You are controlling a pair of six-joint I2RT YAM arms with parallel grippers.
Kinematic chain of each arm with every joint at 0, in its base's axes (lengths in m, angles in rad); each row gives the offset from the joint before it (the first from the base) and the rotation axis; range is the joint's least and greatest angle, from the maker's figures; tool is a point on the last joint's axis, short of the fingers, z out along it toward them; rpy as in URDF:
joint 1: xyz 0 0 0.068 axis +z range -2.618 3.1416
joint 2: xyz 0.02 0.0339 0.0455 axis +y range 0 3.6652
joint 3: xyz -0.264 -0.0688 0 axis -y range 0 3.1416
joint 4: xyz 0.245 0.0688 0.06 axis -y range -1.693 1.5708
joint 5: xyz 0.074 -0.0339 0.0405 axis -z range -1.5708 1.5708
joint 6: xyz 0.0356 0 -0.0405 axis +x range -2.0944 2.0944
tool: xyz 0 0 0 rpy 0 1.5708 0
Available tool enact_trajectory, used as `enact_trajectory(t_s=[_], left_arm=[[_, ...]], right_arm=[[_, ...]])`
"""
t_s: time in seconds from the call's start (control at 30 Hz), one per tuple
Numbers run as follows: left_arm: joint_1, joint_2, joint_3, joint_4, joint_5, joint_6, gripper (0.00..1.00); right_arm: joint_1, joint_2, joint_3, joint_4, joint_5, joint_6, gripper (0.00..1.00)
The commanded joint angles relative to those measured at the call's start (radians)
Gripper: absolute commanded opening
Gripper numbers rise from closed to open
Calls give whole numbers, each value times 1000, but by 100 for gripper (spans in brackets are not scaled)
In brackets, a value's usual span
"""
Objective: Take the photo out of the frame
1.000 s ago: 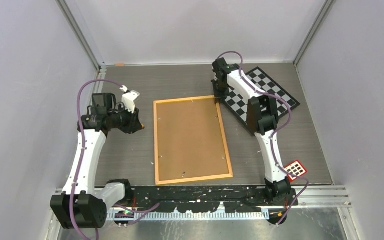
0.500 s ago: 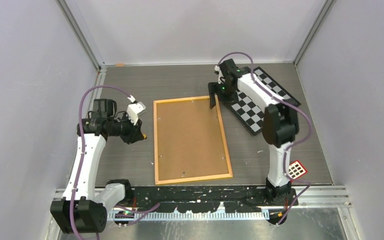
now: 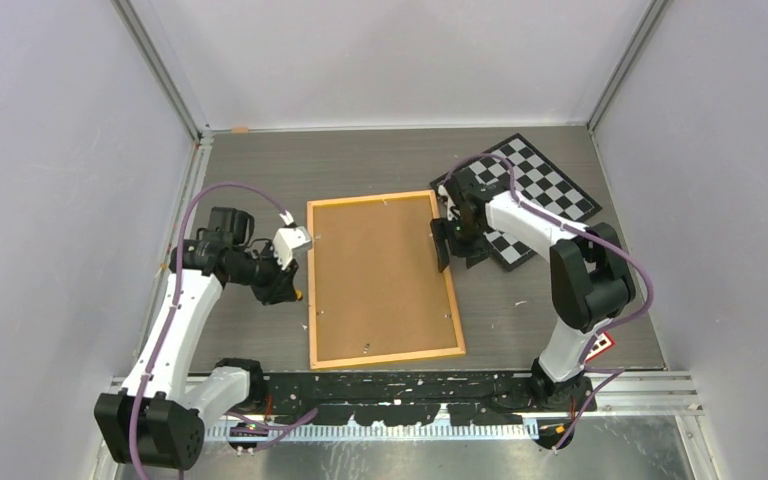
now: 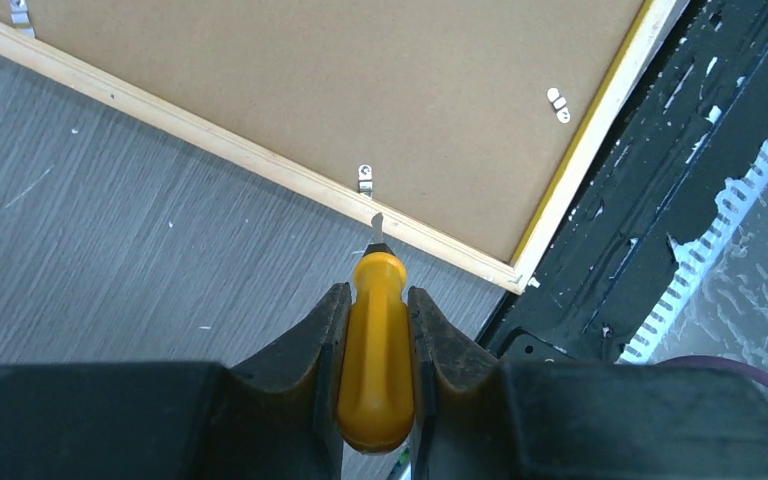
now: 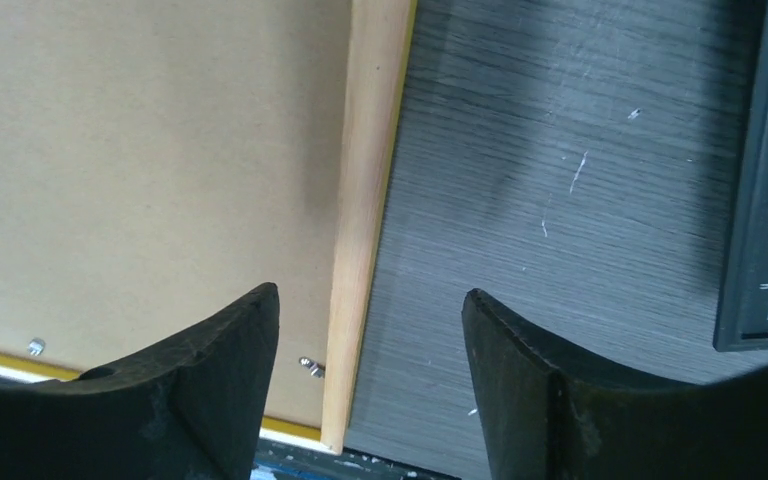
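We were at the clip-freeing step: the frame lay back-up between the arms, the photo hidden beneath. Our left gripper pinched a screwdriver, tip near a clip; our right gripper hung spread above the frame's right edge. Next, we judged, the blade needed to lever that clip aside.

Large rectangular yellow-orange picture frame with a thin wooden border. It lies flat and face down at the centre of the scene, long sides running near to far, the near end skewed slightly right. Brown cork-like backing board faces up; small metal clips sit along its edges.
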Motion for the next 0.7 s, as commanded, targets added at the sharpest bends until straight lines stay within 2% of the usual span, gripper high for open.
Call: enact_trajectory(t_s=[0.0,0.27,0.43,0.53,0.57,0.6,0.67], left_arm=[[-3,27,34,46,-36,-45,0],[-14,44,33,103,-61,-110,0],[-25,83,40,160,-69,-127,0],[-33,110,56,182,-90,-127,0],[-34,116,61,188,-97,-125,0],[-37,122,64,199,-110,-124,0],[-47,134,68,210,-136,-121,0]], right_arm=[[29,-12,-65,122,93,53,69],[61,74,-64,157,130,118,52],[60,164,-9,176,166,149,35],[55,215,43,184,176,181,16],[52,237,70,182,178,188,6],[46,258,101,178,184,196,1],[27,306,173,168,185,216,1]])
